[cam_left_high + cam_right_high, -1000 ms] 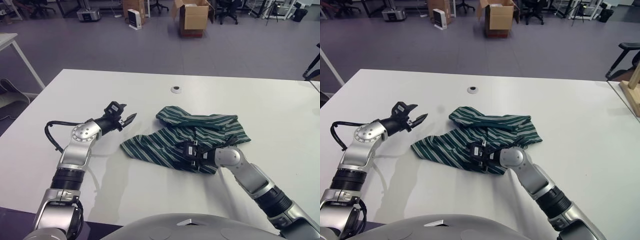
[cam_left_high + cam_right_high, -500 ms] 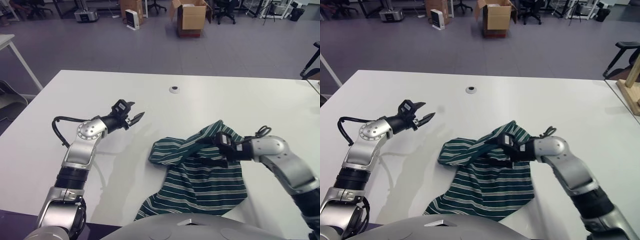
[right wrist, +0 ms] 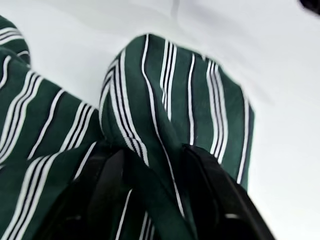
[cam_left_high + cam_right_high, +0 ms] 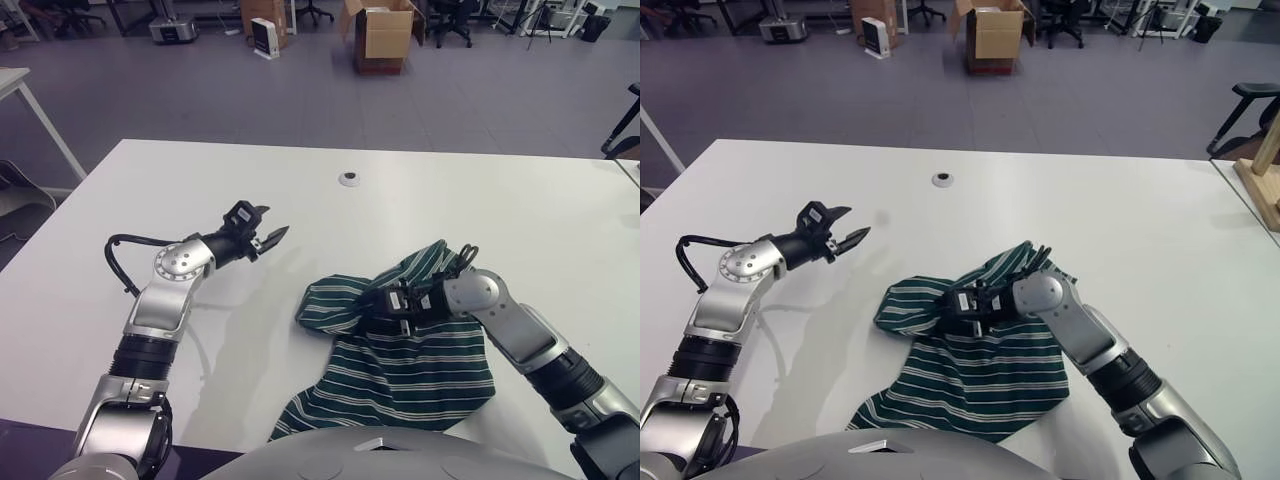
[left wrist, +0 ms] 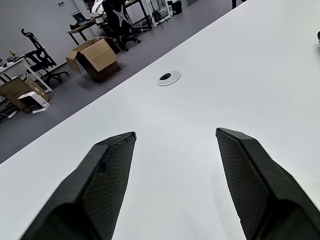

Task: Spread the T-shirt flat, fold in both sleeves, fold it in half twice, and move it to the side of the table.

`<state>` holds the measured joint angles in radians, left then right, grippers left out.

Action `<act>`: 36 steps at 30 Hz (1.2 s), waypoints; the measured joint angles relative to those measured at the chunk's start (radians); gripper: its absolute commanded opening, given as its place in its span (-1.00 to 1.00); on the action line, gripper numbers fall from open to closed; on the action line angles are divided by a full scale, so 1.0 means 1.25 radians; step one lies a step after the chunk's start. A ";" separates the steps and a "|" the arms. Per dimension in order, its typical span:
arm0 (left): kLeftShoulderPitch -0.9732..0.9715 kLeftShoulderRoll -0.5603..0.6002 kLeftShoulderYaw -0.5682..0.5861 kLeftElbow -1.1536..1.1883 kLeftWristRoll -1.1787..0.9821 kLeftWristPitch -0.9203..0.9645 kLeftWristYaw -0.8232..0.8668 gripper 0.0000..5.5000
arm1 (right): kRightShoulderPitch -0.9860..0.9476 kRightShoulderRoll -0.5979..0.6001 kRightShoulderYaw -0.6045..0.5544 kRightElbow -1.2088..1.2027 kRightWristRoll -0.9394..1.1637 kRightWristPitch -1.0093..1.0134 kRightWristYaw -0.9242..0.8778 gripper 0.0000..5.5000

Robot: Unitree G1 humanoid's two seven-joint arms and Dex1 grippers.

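The left gripper [image 4: 275,220] hovers over bare counter [image 4: 150,180] at 9 o'clock of the garment, its jaws spread wide and holding nothing. The green striped T-shirt [image 4: 400,350] lies bunched right of centre, one crumpled lobe toward 10 o'clock and its body trailing to 6 o'clock, where the lower hem runs close to the near edge. The right gripper [image 4: 392,300] sits on the heap's upper part, jaws closed on a raised fold of the cloth.

The likely trouble is that, with one pinch point and nothing anchoring the other side, a pull may drag the whole bundle rather than open it, or bring up two layers at once. A tug toward 6 o'clock could slide the hem off the counter.

Open room is generous from 9 through 12 o'clock, up to the cable grommet [image 4: 350,179], and again toward 3 o'clock; the near side is tight.
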<state>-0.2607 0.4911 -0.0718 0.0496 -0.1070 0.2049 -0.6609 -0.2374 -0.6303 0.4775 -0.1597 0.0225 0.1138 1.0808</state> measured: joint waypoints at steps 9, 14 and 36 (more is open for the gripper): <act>0.000 -0.006 -0.001 0.008 0.001 0.000 0.001 0.07 | -0.021 0.055 -0.016 0.047 -0.003 -0.011 -0.006 -0.99; -0.003 -0.012 -0.001 0.020 0.001 0.000 0.002 0.07 | -0.146 0.114 -0.114 0.248 0.009 -0.006 -0.108 -1.00; -0.037 -0.059 -0.042 0.105 -0.001 -0.010 -0.011 0.07 | -0.169 0.197 -0.105 0.316 -0.040 -0.156 -0.299 0.01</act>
<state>-0.3072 0.4171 -0.1240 0.1811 -0.1082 0.1920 -0.6752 -0.4491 -0.3837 0.3467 0.2348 -0.0277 -0.0812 0.7074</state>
